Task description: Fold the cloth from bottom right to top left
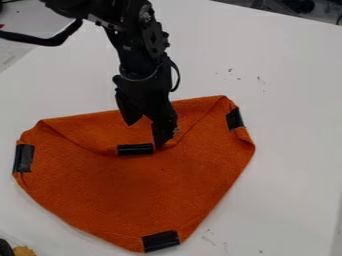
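Note:
The gripper (145, 135) hangs over the upper middle of the orange cloth (133, 192). Its two fingers stand apart, the right one lower, with its tip beside the black strip (135, 149) at the point of a flap. That flap (103, 130) is folded over from the cloth's top edge toward its middle. Other black strips mark the cloth's left corner (23, 158), right corner (234, 119) and bottom corner (161, 241). The cloth under the fingertips is partly hidden.
The cloth lies on a white table (287, 135). A black cable (40, 40) runs beside the arm at the upper left. At the bottom left edge are a yellowish object (24, 251) and part of a dark one (5, 247).

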`<state>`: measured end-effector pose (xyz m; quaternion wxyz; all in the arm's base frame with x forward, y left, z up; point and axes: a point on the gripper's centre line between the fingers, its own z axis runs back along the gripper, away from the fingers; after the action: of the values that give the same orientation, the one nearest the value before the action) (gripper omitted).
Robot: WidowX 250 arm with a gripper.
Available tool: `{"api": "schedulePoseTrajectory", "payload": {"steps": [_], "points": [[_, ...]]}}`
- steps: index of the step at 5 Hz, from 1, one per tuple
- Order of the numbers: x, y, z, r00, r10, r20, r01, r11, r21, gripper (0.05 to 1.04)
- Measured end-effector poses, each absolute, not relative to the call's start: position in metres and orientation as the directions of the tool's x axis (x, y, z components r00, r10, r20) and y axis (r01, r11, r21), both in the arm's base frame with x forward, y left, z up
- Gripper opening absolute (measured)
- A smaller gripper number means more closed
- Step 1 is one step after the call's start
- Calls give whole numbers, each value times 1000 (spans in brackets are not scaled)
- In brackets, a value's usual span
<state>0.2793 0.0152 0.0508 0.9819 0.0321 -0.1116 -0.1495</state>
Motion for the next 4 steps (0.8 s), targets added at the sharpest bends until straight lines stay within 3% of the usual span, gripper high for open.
{"api": "schedulePoseTrajectory", "payload": {"steps": [2,3,4], "points": [[273,-10,44,921,-344,181,333,939,89,999],[259,-18,51,925,-327,191,316,945,88,999],[227,-36,57,932,-303,200,289,952,97,999]]}}
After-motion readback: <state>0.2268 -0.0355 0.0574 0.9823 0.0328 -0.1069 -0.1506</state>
